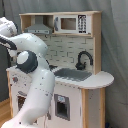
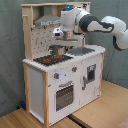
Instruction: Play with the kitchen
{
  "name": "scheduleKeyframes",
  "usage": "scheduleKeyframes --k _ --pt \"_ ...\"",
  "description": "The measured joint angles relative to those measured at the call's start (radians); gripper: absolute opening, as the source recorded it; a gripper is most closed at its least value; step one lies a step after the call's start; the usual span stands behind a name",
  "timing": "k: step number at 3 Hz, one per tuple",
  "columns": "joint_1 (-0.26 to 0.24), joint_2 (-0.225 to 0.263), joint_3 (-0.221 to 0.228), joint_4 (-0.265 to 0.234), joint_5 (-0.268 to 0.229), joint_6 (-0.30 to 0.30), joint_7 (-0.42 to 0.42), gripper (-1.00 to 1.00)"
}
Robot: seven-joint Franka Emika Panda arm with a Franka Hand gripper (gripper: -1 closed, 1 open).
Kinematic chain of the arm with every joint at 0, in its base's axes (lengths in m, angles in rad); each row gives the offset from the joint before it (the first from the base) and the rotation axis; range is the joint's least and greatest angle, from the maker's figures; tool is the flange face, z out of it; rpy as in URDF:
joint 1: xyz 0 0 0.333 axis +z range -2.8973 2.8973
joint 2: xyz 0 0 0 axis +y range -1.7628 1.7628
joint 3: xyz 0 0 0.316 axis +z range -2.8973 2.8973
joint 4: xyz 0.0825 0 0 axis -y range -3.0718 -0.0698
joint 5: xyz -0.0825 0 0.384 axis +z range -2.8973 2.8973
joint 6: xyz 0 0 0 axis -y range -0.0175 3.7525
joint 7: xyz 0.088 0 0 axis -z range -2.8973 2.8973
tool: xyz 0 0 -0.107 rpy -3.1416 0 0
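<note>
The kitchen (image 1: 85, 95) is a white and light-wood toy unit with a hood (image 1: 39, 29), a black faucet (image 1: 83, 60) and a grey sink (image 1: 73, 75). In the second exterior view the kitchen (image 2: 47, 87) also shows its brick-patterned back (image 2: 35, 42), red-ringed hob (image 2: 49, 59) and windowed oven door (image 2: 65, 95). My gripper (image 2: 59, 45) hangs over the back of the hob, just above a grey metal pot (image 2: 59, 51). Whether it touches the pot I cannot tell. In the first exterior view my own white arm (image 1: 35, 85) hides the gripper and the hob.
A toy microwave (image 1: 70, 23) sits on the top shelf. The arm (image 2: 102, 24) reaches in from the second exterior view's right, above the sink side. The kitchen stands on a wooden floor (image 2: 107, 107) before a grey curtain (image 1: 115, 45).
</note>
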Motion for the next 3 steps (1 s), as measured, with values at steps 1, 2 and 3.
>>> scheduleKeyframes --k 1,2,3 --pt "-0.066 -0.016 0.05 -0.063 0.0 0.0 0.002 -1.0" --pt "-0.141 -0.027 0.114 -0.133 0.0 0.0 0.014 -1.0" --pt "-0.216 -0.029 0.179 -0.202 0.0 0.001 0.034 -1.0"
